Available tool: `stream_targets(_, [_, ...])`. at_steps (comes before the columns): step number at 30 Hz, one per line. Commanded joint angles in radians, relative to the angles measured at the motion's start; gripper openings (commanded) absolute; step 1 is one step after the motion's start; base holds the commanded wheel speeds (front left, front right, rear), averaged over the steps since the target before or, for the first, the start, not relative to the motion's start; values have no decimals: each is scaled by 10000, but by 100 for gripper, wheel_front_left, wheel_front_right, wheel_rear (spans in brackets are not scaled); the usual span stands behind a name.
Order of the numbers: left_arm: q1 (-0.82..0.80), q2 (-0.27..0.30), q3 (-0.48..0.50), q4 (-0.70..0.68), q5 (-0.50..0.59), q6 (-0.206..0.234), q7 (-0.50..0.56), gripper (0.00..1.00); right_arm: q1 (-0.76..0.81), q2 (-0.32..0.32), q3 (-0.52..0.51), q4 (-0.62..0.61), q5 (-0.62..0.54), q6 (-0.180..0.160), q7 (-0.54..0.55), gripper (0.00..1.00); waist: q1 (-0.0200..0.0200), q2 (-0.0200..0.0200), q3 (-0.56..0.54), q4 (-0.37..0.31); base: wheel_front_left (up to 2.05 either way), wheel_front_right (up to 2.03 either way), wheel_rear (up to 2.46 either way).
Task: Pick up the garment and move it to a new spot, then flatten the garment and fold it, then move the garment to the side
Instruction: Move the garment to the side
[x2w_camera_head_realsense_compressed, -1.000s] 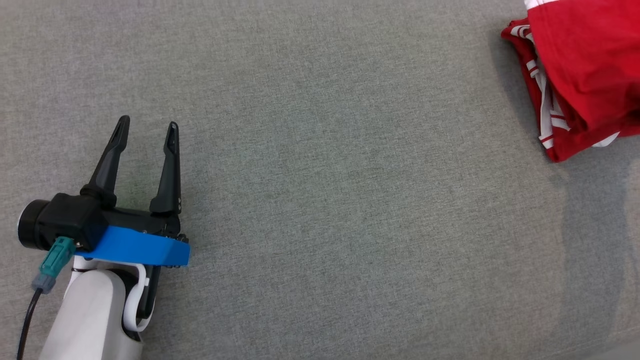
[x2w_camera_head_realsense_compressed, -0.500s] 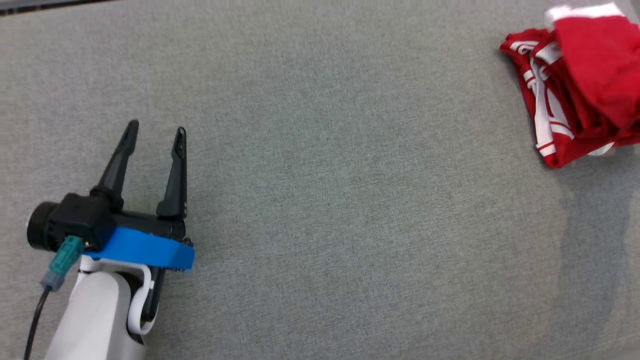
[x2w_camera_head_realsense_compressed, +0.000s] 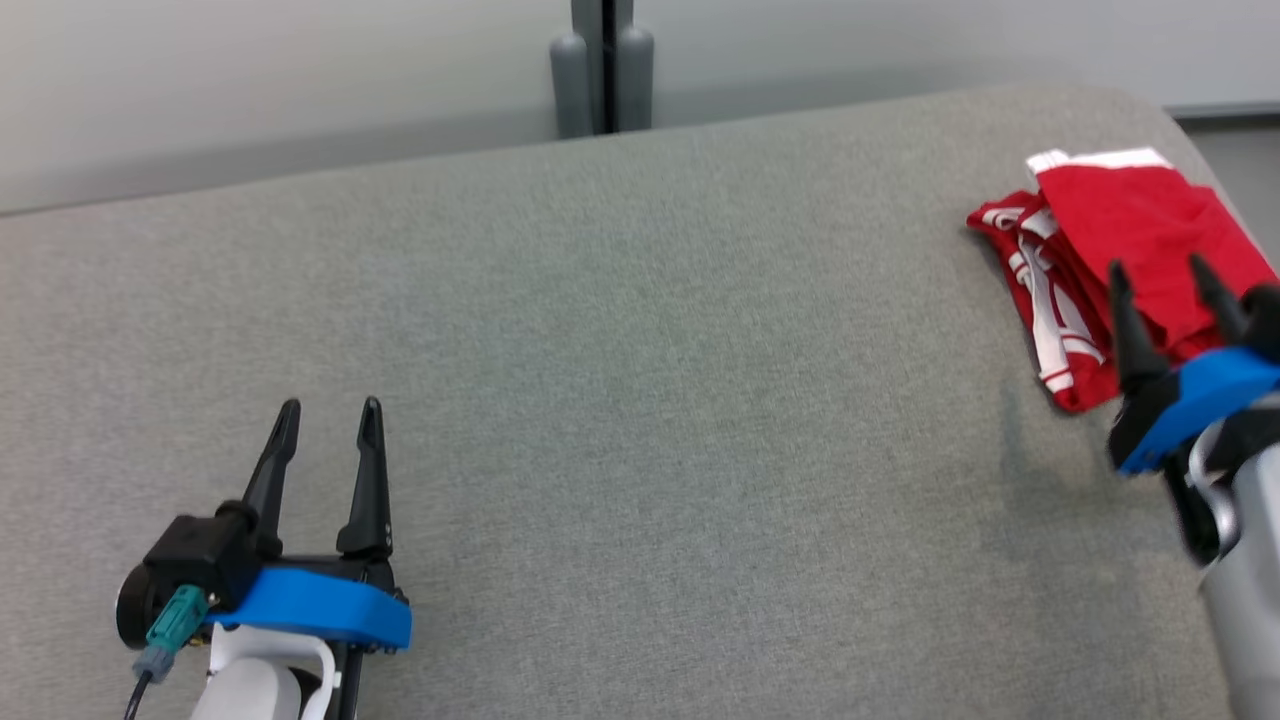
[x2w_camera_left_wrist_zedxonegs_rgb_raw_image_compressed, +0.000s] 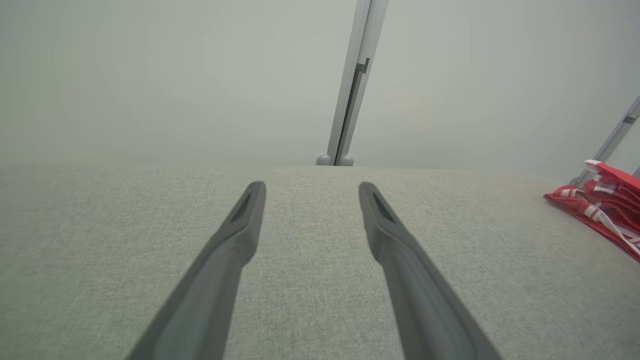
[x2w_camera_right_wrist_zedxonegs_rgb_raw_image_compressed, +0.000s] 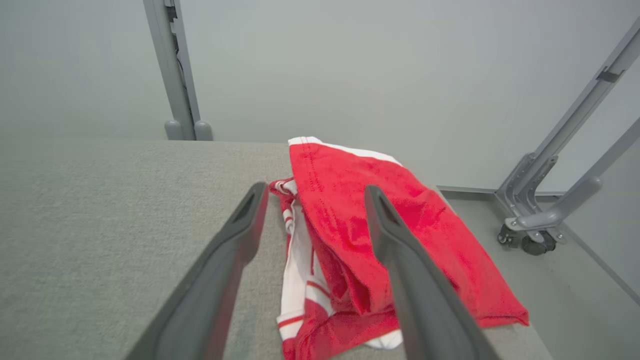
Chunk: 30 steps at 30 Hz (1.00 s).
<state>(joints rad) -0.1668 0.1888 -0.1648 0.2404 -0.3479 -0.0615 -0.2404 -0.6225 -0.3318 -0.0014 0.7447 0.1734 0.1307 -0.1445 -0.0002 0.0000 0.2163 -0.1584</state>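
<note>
Grey fabric surface — pale wall, grey post behind.

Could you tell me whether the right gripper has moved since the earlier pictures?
Yes. Though the camera tilted, the right gripper has come in, open, over the red and white garment's near edge.

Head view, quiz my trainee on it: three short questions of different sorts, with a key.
1. True or false: the right gripper is shut on the red garment.
2. Where on the grey surface does the garment lie? A) near left corner B) centre C) far right end
3. What does the left gripper hold?
Key: 1 false, it is open and grips nothing; 2 C; 3 nothing, it is open.
</note>
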Motion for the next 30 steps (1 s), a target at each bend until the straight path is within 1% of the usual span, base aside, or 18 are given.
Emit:
stream_targets(1, [165,-15,92,57,-64,46,-89,100,608,257,-105,-452,7,2,-94,100,2,0,-629,284,0,0,0])
stream_targets(3, [401,-74,164,120,-123,80,-139,100,1416,709,-319,-1265,55,2,-143,100,2,0,-896,413,0,0,0])
stream_targets(6, [749,-137,236,149,-180,116,-184,100,2565,1316,-454,-2516,122,2,112,100,2,0,-1236,561,0,0,0])
stream_targets(11, [1083,-178,149,304,-281,-56,-212,100,4290,1908,-836,-4395,183,4,583,100,2,0,-1712,1056,0,0,0])
stream_targets(15, [1168,-168,178,474,-287,-36,-224,100,5227,2239,-1175,-5562,89,4,996,100,2,0,-1928,1354,0,0,0])
stream_targets(21, [1258,-166,206,790,-362,-68,-234,100,6114,2464,-1179,-6460,2,4,1413,100,2,0,-2079,1587,0,0,0])
stream_targets(26, [1333,-168,277,937,-361,-83,-246,100,6443,2606,-1110,-6858,-11,4,1594,100,2,0,-2087,1594,0,0,0])
stream_targets(30, [1330,-205,295,1029,-339,-62,-253,100,6517,2678,-961,-7008,-47,4,1511,100,2,0,-2044,1563,0,0,0])
